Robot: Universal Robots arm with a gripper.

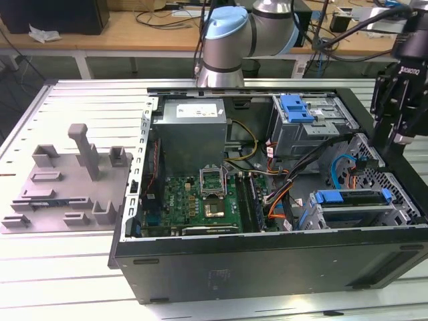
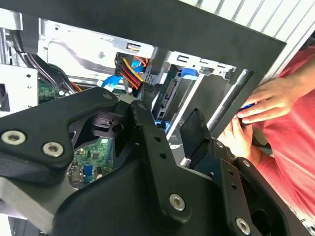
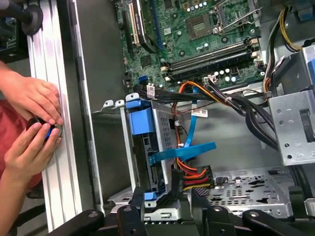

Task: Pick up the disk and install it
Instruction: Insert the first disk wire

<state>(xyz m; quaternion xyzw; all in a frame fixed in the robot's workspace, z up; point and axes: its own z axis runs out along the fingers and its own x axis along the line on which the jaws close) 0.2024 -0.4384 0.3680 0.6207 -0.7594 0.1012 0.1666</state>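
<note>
The opened computer case (image 1: 267,267) is lying on the table (image 1: 67,281), and a fixture plate (image 1: 67,187) is sitting beside it at the exterior view's left. Inside the case, the power supply (image 1: 194,130) is sitting at the far side, with the motherboard (image 1: 200,200) lying in front of it. One drive cage (image 1: 307,127) is standing at the far right and a second cage (image 1: 354,210) at the near right, with cables (image 1: 294,174) running between them. The claw (image 1: 401,137) is hanging over the case's right wall. A person's hands (image 3: 32,101) are holding a small object just beside the case.
</note>
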